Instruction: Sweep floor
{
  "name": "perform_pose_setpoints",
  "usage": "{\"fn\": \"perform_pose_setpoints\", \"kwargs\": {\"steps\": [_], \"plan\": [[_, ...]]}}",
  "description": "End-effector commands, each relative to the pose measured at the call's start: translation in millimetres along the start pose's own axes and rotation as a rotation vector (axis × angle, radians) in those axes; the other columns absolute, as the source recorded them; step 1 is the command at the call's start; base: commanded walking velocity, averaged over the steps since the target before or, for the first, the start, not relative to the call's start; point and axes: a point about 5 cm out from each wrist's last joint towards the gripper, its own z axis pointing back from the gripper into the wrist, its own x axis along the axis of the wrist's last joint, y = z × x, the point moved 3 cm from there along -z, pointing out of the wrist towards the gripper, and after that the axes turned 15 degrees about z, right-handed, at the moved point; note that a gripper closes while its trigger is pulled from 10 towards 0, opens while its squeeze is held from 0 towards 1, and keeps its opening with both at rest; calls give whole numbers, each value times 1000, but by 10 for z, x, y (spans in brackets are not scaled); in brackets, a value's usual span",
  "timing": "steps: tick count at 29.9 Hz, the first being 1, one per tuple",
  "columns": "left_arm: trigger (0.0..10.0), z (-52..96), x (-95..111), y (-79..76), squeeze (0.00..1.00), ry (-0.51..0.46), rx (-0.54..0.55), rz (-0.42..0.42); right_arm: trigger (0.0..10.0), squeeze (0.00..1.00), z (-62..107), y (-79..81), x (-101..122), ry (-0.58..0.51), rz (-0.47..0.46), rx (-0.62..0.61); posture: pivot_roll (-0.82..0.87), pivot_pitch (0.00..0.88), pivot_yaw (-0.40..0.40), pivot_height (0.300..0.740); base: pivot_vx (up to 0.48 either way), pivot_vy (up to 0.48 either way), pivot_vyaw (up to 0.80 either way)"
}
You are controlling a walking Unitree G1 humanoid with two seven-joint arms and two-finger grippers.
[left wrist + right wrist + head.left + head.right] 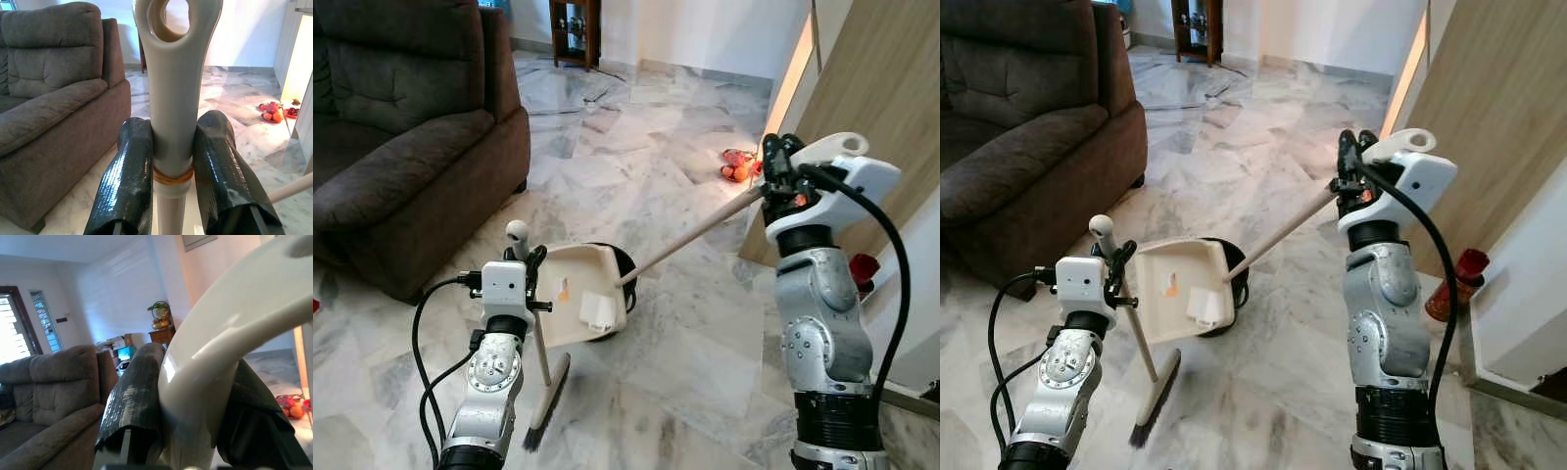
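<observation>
Left tool clamps broom handle; right tool clamps dustpan handle, its grip end cut off; bristle tips blurred.

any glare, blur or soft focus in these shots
Left eye view: sharp, a bright strip of light beside the wooden panel, sheen on the marble floor. Left wrist view: left claw and broom handle crisp. Right wrist view: dustpan handle in the right claw soft and close, window washed out.

left gripper clamped low; right gripper clamped, raised higher
</observation>
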Motion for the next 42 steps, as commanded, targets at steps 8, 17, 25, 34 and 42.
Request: {"fn": "perform_pose_setpoints", "kwargs": {"steps": [8, 17, 25, 34, 42], "plan": [[10000, -10, 127, 17, 0, -54, 17, -13, 10000, 0, -53, 19, 184, -94, -8, -6, 57, 0, -48, 740, 307, 0, 0], [10000, 6, 162, 88, 0, -74, 54, -27, 10000, 0, -56, 42, 177, -94, -11, 2, 62, 0, -50, 740, 277, 0, 0], [10000, 3, 173, 99, 0, -81, 64, -31, 10000, 0, -56, 79, 178, -99, 2, 19, 62, 0, -51, 740, 323, 0, 408], [10000, 2, 180, 99, 0, -84, 67, -29, 10000, 0, -54, 104, 165, -95, -5, 31, 64, 0, -52, 740, 271, 0, 0], [10000, 78, 197, 252, 0, -92, 151, -66, 10000, 0, -50, 124, 157, -96, 0, 41, 62, 0, -47, 740, 314, 0, 500]]}}
